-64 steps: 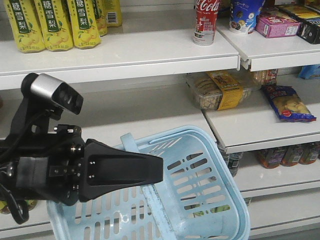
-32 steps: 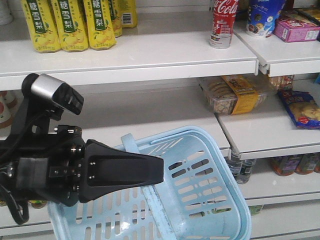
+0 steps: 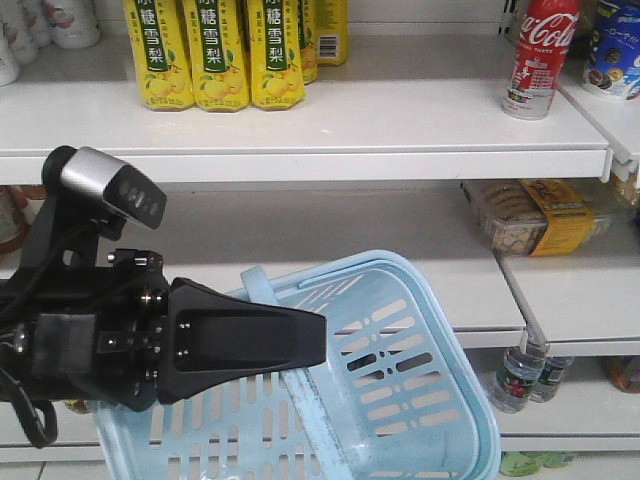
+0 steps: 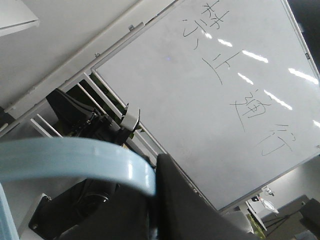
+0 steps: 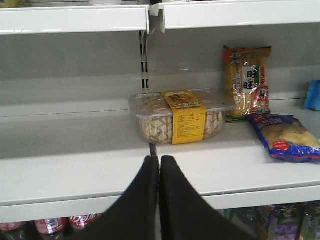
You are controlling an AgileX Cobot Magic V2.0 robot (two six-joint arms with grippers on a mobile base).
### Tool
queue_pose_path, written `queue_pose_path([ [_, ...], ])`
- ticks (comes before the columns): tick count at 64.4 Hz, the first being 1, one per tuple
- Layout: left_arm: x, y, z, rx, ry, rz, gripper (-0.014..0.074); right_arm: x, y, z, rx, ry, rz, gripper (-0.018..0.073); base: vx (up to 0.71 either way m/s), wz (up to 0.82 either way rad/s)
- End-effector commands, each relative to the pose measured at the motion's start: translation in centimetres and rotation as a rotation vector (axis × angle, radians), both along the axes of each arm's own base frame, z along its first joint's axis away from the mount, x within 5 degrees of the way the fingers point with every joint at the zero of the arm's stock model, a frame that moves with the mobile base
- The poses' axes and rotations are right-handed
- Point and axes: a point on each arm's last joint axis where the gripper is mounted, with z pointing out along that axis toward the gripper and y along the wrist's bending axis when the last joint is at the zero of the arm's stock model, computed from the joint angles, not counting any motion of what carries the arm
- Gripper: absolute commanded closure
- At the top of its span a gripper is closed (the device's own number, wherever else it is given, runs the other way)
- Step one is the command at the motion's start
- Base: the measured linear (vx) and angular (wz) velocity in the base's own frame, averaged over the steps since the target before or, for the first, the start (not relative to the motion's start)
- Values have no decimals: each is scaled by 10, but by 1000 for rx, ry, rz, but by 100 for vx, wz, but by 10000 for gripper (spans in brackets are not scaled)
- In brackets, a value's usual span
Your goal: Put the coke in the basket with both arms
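Note:
The coke (image 3: 541,52), a red bottle with white script, stands on the top shelf at the far right of the front view. The light blue basket (image 3: 395,260) hangs tilted in the lower middle. My left gripper (image 3: 318,340) is a black wedge shut on the basket's handle. In the left wrist view the blue handle (image 4: 75,160) runs into the closed jaws of the left gripper (image 4: 156,176). My right gripper (image 5: 159,161) shows only in the right wrist view, shut with nothing in it, pointing at the middle shelf. Only the coke's base is in that view, at the top edge.
Yellow drink bottles (image 3: 215,50) line the top shelf left of the coke. A clear biscuit box (image 5: 175,117), a snack pack (image 5: 247,82) and a blue bag (image 5: 285,137) lie on the middle shelf. Red-labelled bottles (image 5: 65,224) stand below. A whiteboard (image 4: 225,75) fills the left wrist view.
The shelves and everything on them have slid to the right in the front view; the coke went from top centre to the far right. My left arm and the basket hold the same place.

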Motion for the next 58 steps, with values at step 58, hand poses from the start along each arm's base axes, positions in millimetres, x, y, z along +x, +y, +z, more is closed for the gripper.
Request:
queue_pose_path([
  [58,-18,4,26,-169,-36,-152,603,0,1,5,-17,-75,10,564,2,4],
])
